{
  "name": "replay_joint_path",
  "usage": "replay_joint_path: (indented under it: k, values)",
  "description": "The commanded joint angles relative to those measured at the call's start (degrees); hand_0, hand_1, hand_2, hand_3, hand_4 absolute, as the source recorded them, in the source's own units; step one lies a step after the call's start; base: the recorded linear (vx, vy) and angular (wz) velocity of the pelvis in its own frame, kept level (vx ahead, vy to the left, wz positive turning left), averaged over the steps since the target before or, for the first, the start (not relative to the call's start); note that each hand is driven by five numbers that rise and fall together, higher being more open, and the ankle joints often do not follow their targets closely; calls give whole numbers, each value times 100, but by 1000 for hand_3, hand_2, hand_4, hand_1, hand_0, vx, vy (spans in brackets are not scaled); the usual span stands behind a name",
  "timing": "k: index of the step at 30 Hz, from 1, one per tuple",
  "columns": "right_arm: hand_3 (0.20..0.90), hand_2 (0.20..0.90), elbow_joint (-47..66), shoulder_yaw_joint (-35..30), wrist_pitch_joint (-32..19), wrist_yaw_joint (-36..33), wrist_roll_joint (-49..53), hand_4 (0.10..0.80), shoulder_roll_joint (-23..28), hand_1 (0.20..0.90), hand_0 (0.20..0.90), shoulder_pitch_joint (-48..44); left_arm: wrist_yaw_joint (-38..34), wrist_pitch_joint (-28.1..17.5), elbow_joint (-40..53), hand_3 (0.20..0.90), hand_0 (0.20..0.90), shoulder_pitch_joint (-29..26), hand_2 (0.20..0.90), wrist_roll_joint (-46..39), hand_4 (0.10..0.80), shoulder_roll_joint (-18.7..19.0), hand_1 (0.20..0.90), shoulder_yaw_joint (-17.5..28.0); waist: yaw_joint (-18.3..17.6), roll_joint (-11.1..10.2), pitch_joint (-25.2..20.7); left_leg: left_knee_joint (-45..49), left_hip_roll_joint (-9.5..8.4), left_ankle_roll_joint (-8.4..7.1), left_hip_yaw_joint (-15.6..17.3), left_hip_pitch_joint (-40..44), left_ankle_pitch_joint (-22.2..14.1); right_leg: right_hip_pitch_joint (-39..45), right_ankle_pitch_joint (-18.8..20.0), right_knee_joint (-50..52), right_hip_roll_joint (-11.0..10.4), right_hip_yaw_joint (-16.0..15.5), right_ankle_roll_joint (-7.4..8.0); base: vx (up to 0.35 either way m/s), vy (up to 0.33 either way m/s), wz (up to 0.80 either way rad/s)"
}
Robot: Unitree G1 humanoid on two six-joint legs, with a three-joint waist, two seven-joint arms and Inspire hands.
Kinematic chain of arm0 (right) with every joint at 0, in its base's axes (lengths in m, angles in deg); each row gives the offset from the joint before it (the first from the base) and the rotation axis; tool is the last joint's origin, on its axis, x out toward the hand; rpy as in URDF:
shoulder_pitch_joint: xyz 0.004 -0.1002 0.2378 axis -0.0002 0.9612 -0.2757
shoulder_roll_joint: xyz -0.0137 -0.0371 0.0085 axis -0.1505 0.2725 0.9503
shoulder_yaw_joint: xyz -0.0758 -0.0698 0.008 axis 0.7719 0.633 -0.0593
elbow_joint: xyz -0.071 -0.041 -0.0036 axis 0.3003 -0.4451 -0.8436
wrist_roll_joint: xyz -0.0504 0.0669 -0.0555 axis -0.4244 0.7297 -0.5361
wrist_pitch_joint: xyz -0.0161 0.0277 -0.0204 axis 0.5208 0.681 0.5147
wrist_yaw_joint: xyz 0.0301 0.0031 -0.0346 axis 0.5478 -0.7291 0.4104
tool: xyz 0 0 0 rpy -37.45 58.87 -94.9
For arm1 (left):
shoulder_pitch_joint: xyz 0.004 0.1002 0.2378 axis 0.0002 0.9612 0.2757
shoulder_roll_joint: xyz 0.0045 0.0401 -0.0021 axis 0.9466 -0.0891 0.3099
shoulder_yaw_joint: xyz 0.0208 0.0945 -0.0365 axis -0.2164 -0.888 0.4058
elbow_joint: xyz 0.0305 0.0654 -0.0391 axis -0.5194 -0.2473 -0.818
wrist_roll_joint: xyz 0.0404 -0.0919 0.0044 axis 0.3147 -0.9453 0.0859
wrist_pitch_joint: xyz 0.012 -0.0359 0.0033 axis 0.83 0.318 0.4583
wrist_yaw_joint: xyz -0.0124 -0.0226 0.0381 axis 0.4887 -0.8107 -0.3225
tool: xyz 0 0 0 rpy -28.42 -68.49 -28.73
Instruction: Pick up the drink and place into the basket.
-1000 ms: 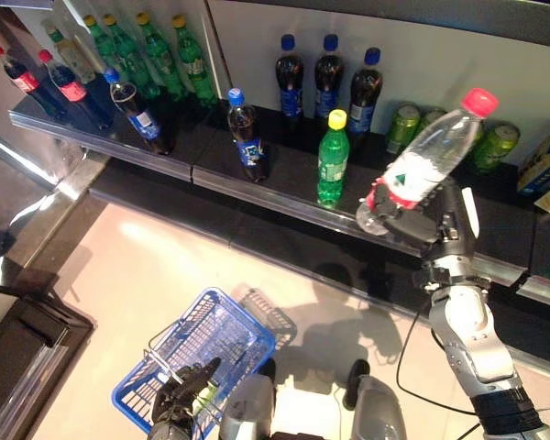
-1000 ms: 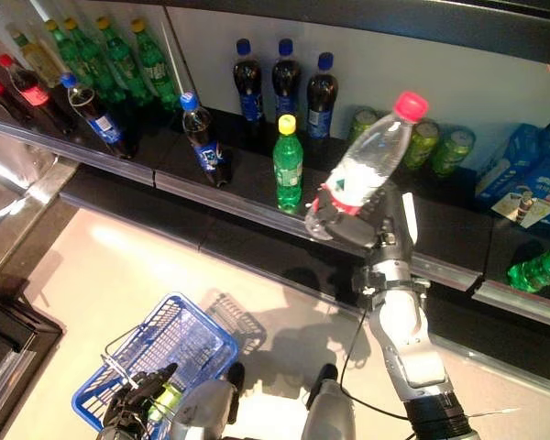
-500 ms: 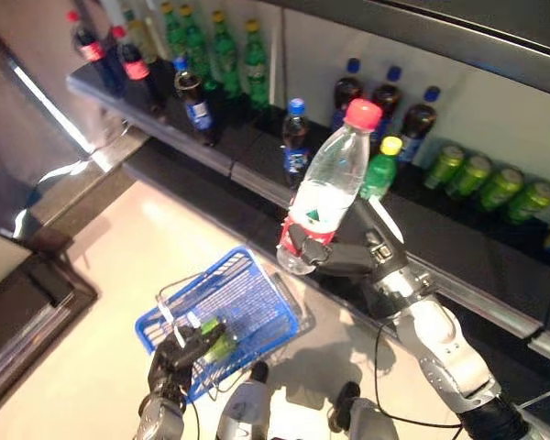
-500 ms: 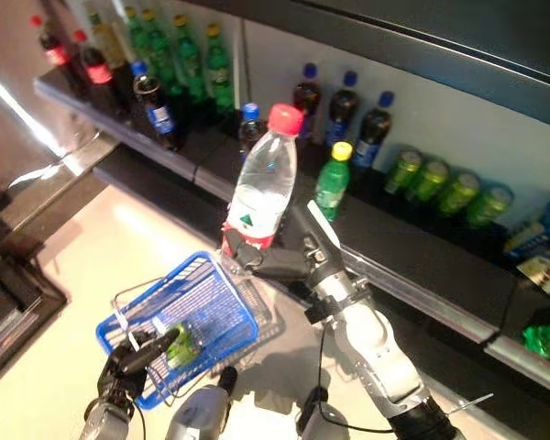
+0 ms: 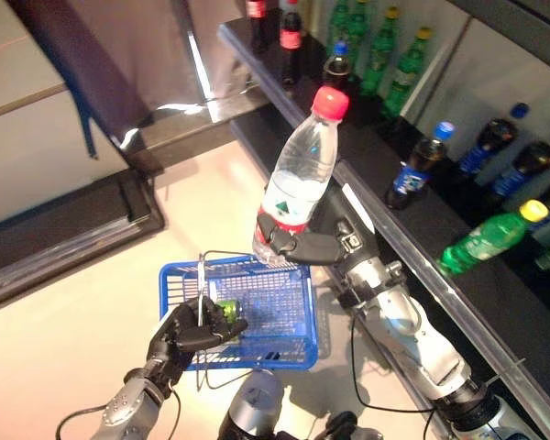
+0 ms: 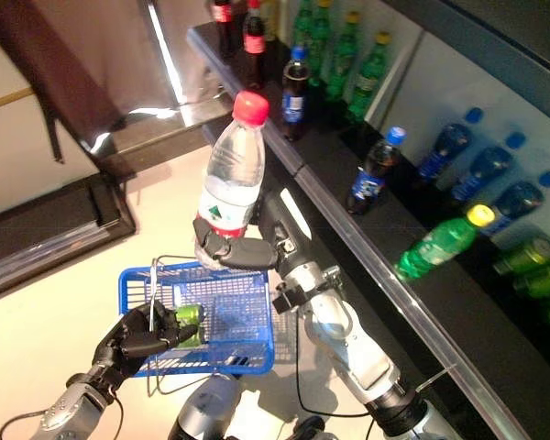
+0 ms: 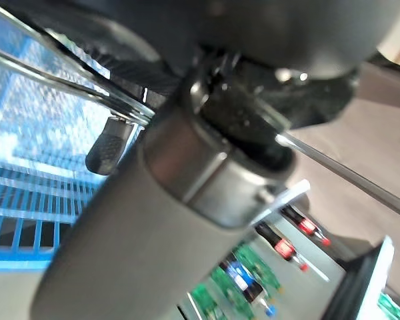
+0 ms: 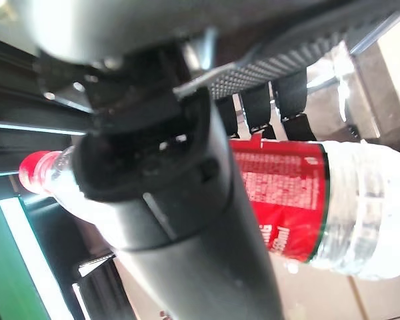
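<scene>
Above the blue basket (image 5: 298, 316), the right hand (image 5: 323, 244) is holding the water bottle (image 5: 295, 189), fingers (image 8: 278, 92) wrapped round its lower body at the red label, thumb closing the grasp from the other side. It is standing nearly upright, red cap leaning slightly toward the shelf (image 5: 412, 266), its base hanging just over the basket's far rim, not yet inside.

Clear and thin-walled, this bottle is probably going to give a little under a hard squeeze, and the smooth plastic may be slippery. It looks full, or close to it, so it is likely carrying real weight. Taking it low on the label band, as the hand is doing, seems the sensible place: the film there offers more purchase than the bare plastic, and the weight is sitting close to the palm. It should survive a short drop without breaking, though lowering it in would be gentler on what is already there.

Below, the left hand (image 5: 189, 333) is gripping the basket's wire handle (image 5: 203, 302), fingers curled round it, keeping the basket off the floor. One green can (image 5: 229, 310) is lying inside it.

One basket and one water bottle are showing. Along the shelf, about five dark bottles with blue caps, two with red caps, some four green bottles at the far end and one nearer are standing by.
</scene>
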Motion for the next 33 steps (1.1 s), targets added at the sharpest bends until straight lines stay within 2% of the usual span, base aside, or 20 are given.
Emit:
replay_joint_path:
  k: [1,4,9,14,19,27,30,33]
  values:
    - [200,300,328,328,-625,-288,-205,100,-573,300,300,-874,944,-700,1843,200,300,-389,300,-1023,100,382,300,395,-41,-192,-854,182,-455,289,33,-406,536,1037,227,-834,575,-187,-370,32,-15,16]
    - [200,300,62,477,-484,-426,-434,100,-687,300,300,-859,1007,-552,2103,200,300,-423,300,-1182,100,377,300,357,34,-193,-860,193,-492,302,-44,-423,541,1064,224,-826,560,-248,-363,23,-12,30]
    - [200,300,-319,642,-207,-527,-705,100,-713,300,300,-893,1238,-674,2319,200,300,-525,300,-1048,100,405,300,340,96,-229,-838,215,-519,309,-99,-441,520,1075,212,-815,544,-286,-352,12,-14,7]
    - [200,300,-713,775,-169,-484,-699,100,-775,300,300,-913,1370,-739,2502,200,300,-683,300,-826,100,522,300,284,122,-257,-793,253,-529,314,-102,-475,502,1068,213,-804,533,-306,-345,1,-11,2]
    - [200,300,-1125,940,-110,-495,-711,100,-848,300,300,-856,1353,-777,2475,200,300,-717,300,-951,100,586,300,337,134,-259,-817,262,-551,320,-112,-473,478,1088,212,-824,508,-311,-323,6,4,0]
    - [200,300,-2353,1067,-94,-618,-838,100,-1070,300,300,-765,1721,-804,2590,200,300,-771,300,-1216,100,689,300,412,237,-280,-780,339,-585,329,-133,-553,440,1061,187,-787,478,-357,-317,7,3,4]
    - [200,300,-2935,1134,103,-719,-1192,100,-1146,300,300,-810,1915,-688,2663,200,300,-901,300,-1435,100,725,300,381,295,-316,-751,381,-602,325,-149,-586,412,1047,160,-740,470,-385,-323,31,5,8]
    - [200,300,-3313,1151,253,-728,-1141,100,-1166,300,300,-867,2079,-772,2746,200,300,-981,300,-1405,100,719,300,317,328,-338,-712,418,-611,335,-159,-605,390,1025,154,-698,459,-387,-328,20,5,9]
